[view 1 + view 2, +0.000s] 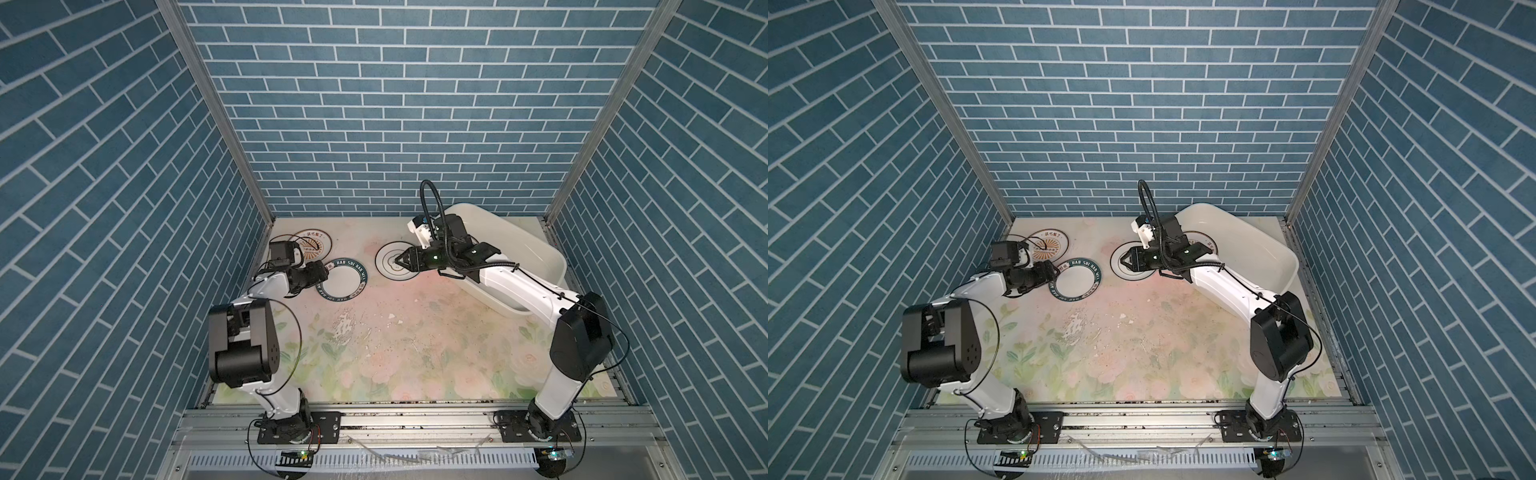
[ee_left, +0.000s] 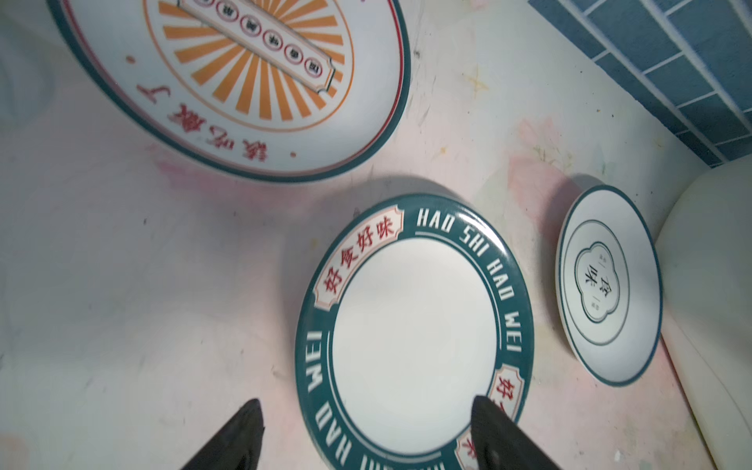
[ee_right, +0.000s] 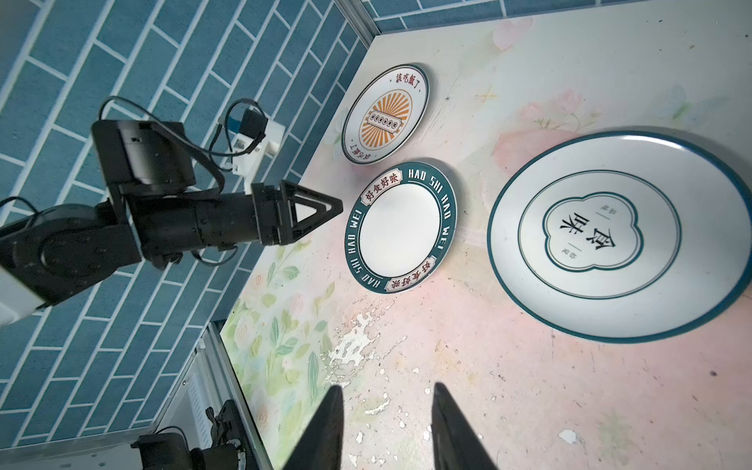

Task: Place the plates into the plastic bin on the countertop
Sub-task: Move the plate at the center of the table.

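Observation:
Three plates lie flat on the countertop [image 1: 395, 332]. A sunburst plate [image 1: 318, 241] is at the far left, and a green lettered-rim plate [image 1: 347, 282] lies just in front of it. A quatrefoil plate [image 1: 384, 259] lies near the plastic bin [image 1: 519, 245] at the far right. My left gripper [image 2: 366, 401] is open at the lettered plate's [image 2: 415, 337] near edge, one finger over its rim and the other over bare countertop. My right gripper [image 3: 387, 386] is open and holds nothing. In both top views it hovers by the quatrefoil plate [image 3: 618, 236]. Part of another plate's rim [image 1: 1202, 241] shows inside the bin [image 1: 1258, 245].
Blue brick walls close the countertop at the back and both sides. The right arm [image 1: 519, 282] reaches across the bin's front wall. A worn, flaking patch [image 1: 349, 328] marks the countertop's middle. A metal rail [image 1: 415, 419] with both arm bases runs along the front edge.

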Robot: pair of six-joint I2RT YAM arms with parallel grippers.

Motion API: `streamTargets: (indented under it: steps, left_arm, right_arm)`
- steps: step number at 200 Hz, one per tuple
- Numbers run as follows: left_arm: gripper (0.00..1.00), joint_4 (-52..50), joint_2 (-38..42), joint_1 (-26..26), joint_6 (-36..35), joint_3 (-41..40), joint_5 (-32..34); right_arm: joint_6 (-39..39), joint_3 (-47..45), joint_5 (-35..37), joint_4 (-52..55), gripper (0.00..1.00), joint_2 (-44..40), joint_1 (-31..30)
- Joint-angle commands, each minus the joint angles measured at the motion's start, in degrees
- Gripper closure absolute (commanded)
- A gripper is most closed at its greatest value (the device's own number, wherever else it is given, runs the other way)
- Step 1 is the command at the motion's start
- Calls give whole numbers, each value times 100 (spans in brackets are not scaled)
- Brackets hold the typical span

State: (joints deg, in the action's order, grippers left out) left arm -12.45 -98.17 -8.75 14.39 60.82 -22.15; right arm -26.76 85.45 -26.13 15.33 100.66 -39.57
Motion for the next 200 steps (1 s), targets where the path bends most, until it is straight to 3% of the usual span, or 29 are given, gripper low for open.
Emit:
streamTargets:
  steps: [1,77,200]
  left_arm:
    - [19,106,-385,-12,-377,252,-57]
    - [18,70,-1001,7,-524,698,-279]
    - [19,-1252,-1807,292,-928,1669,-646]
  right_arm:
    - [4,131,-7,119,63,-205,21]
    - [-33,-100,73,51,63,-367,42]
    - [-310,-233,1,564,61,-218,40]
